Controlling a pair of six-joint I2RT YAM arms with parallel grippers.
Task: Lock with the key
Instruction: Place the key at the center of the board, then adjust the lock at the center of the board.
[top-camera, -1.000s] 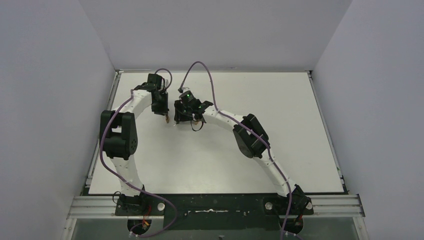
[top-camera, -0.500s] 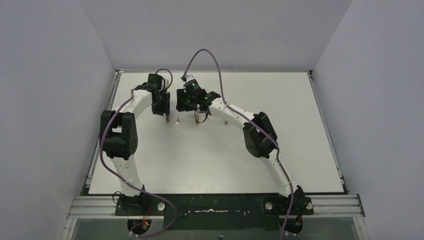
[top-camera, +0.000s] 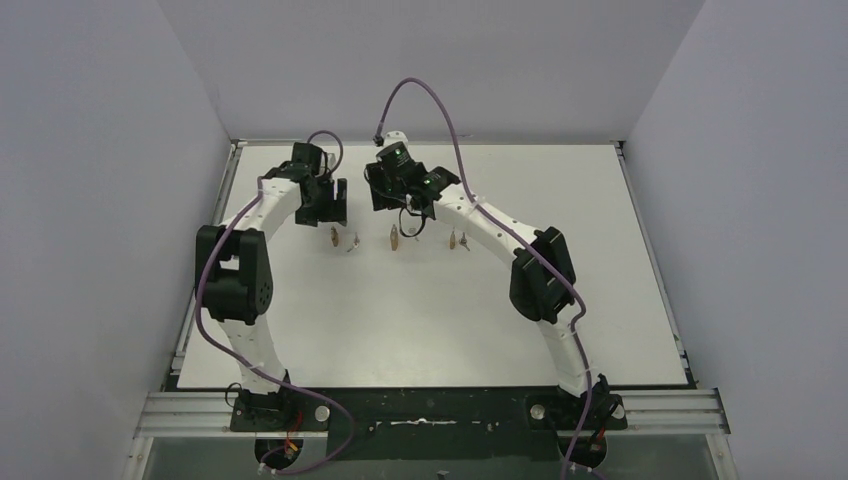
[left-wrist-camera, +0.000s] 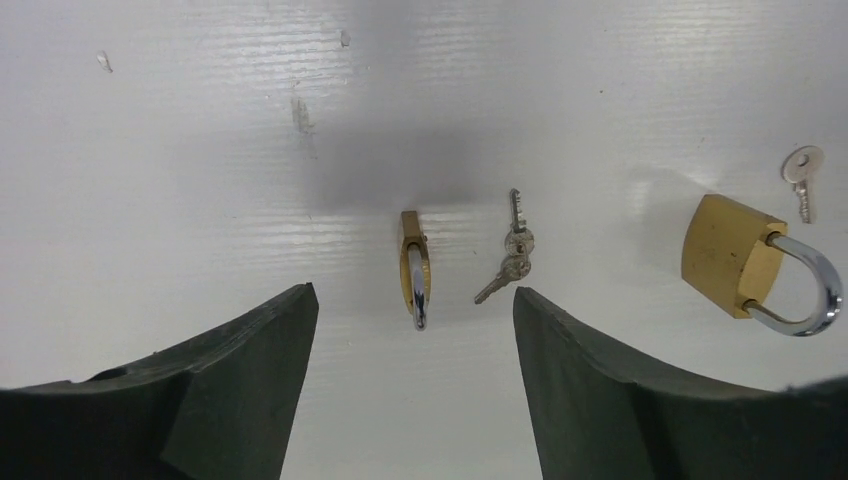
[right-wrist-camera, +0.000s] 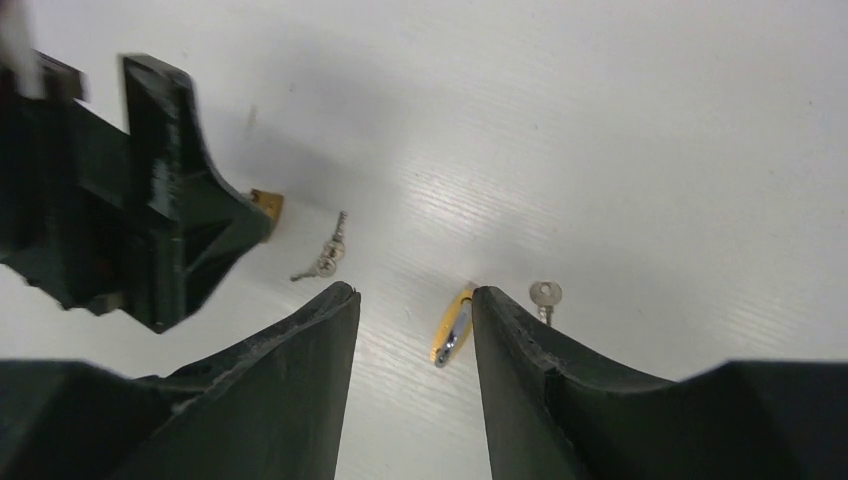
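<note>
Hands: our left hand (left-wrist-camera: 412, 298) and right hand (right-wrist-camera: 412, 292) hang open, empty | Why: edge-on brass padlock (left-wrist-camera: 414, 268), closed-shackle brass padlock (left-wrist-camera: 728, 255) and ringed silver keys (left-wrist-camera: 512, 252) lie apart on the white worktop (left-wrist-camera: 200, 150), which we judge leaves room for clean picks.

Three padlocks (left-wrist-camera: 414, 262) (left-wrist-camera: 722, 252) — three keys: a joined pair (left-wrist-camera: 512, 252), a loose key (left-wrist-camera: 802, 170).

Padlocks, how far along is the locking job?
Done: nothing confirmable; neither the on-edge padlock nor the flat padlock has a key in it. In hand: nothing; the left end effector and right end effector are open and empty. Left: grasp the key pair or single key, insert, turn.
</note>
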